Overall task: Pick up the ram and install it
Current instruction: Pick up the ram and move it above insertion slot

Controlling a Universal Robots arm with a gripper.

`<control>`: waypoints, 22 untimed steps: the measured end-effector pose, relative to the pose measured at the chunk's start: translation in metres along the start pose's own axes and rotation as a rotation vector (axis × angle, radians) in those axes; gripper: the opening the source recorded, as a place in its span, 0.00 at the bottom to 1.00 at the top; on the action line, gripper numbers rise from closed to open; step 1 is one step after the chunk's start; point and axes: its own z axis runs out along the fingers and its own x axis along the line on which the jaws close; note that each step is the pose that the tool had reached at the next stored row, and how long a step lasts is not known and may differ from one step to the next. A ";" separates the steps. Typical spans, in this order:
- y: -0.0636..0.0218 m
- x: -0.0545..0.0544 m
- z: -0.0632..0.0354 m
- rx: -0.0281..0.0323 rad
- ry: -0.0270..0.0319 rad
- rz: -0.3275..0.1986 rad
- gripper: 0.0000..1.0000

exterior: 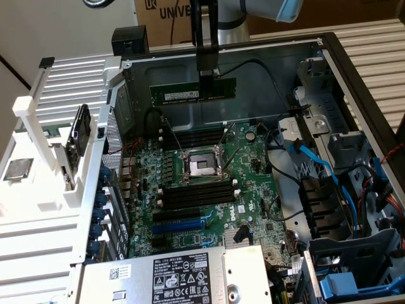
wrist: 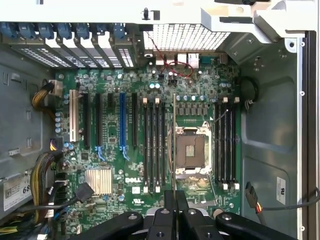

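In the exterior view the claw (exterior: 207, 82) is clamped on the upper edge of the ram (exterior: 177, 95), holding it level and on edge, well above the motherboard (exterior: 212, 212), probably so that its contact edge faces the board. In the wrist view the ram (wrist: 173, 140) appears edge-on, parallel to the memory slots (wrist: 154, 147), over the strip between them and the CPU socket (wrist: 192, 150).

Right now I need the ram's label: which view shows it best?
The exterior view: the ram, held by the gripper, turns its broad face and pale label to the camera. The wrist view shows it edge-on, a thin line.
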 end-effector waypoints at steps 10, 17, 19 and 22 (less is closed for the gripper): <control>-0.0010 -0.014 0.0178 -0.0009 0.0037 0.013 0.12; -0.0013 -0.008 0.0270 -0.0023 0.0054 0.013 0.12; -0.0013 -0.006 0.0299 -0.0027 0.0055 0.013 0.12; -0.0014 -0.005 0.0372 -0.0027 0.0054 0.013 0.12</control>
